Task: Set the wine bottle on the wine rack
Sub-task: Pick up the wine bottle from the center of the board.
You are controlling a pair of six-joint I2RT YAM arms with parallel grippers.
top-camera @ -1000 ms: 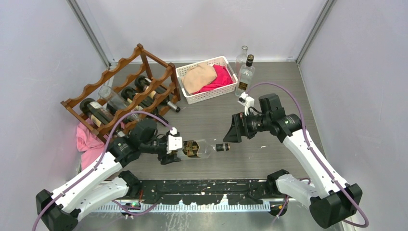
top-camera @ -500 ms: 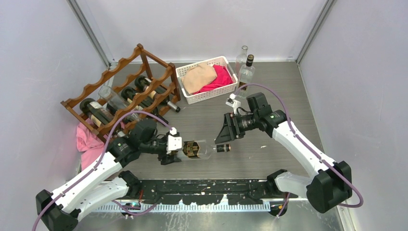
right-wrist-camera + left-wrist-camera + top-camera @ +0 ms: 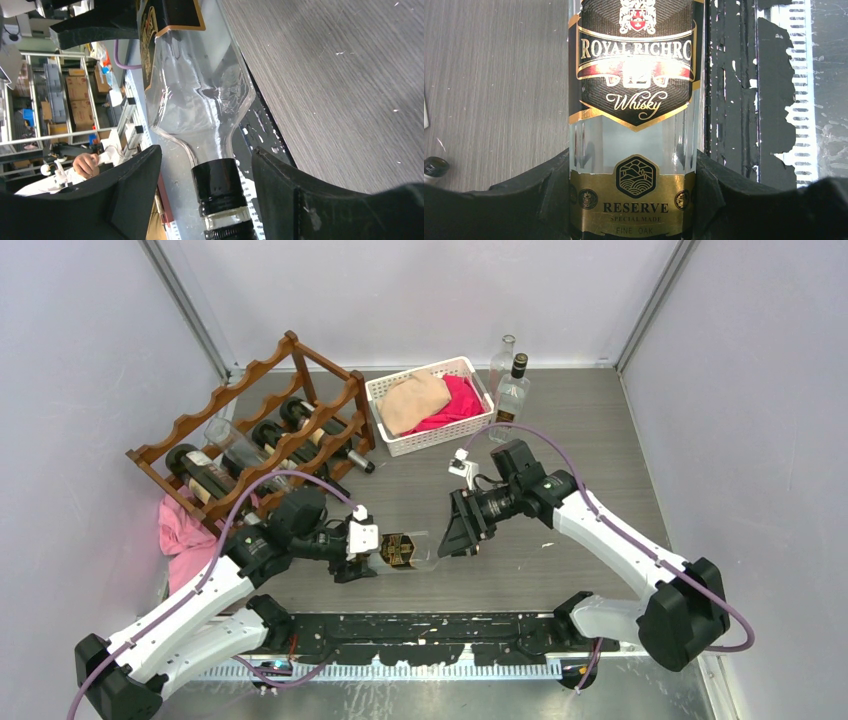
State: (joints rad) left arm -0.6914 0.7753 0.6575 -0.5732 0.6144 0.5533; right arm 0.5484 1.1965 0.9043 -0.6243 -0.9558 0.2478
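**Bottle held at the body, neck not yet gripped**

I am working at the near edge of the counter (image 3: 560, 440). The wine rack (image 3: 213, 397) is standing close beside my left arm at the far left, with several bottles already lying in its cradles. The wine bottle (image 3: 405, 550) is not on it yet. It is on its side between my two arms, base toward my left arm and neck pointing to my right. It is held up in the air, well clear of the counter.

My left fingers (image 3: 551, 197) are clamping the lower body of the bottle, one on each side of the gold band. My right fingers (image 3: 135, 185) are standing apart on either side of the neck, with a gap showing on both sides of the black cap (image 3: 220, 187), so they are gripping nothing.

I judge this to be the step of getting a second hold before the carry. Next, my right fingers need to come together squarely on the neck just below the cap, since the glass looks slick. Then the bottle needs to be lifted level, swung toward the rack and lined up across a free pair of scallops.
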